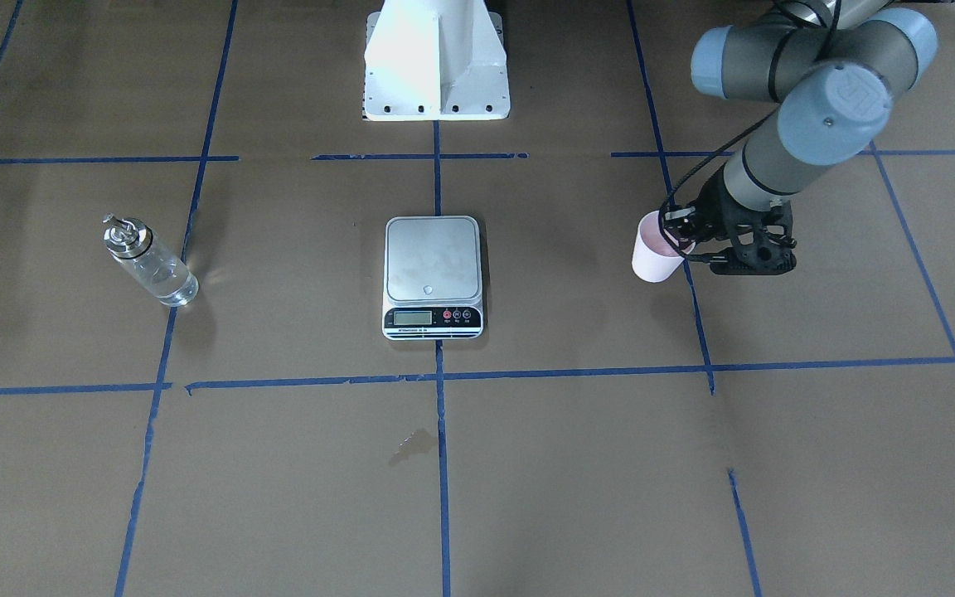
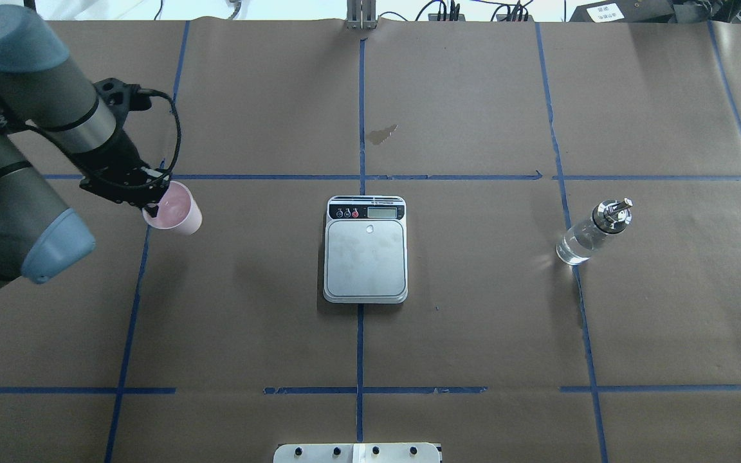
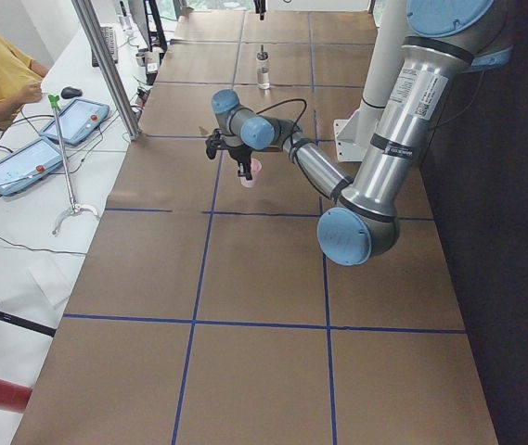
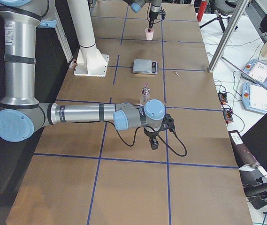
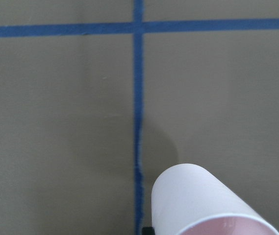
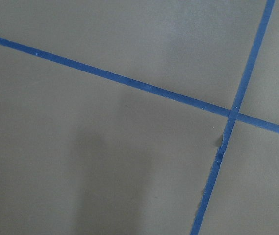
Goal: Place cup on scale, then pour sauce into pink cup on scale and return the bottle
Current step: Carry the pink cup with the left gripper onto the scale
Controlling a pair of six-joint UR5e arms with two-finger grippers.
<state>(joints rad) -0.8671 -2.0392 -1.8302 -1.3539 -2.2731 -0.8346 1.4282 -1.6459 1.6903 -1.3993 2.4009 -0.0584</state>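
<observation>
Overhead, we see our left end effector (image 2: 152, 204) clamped on the rim of the cup (image 2: 177, 215), well apart from the scale (image 2: 365, 257) at mid-worktop (image 2: 473, 321). Farther right stands the bottle (image 2: 586, 238), clear sauce (image 2: 573, 249) inside. Whether our right end effector (image 4: 154, 140) is open, we cannot tell.

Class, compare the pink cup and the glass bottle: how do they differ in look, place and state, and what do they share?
The cup is opaque pale pink, open-topped; the bottle is clear glass with a metal spout. The left gripper holds the cup's rim; the bottle stands untouched. The cup sits on the robot's left of the scale; the bottle on its right. Both are off the scale.
</observation>
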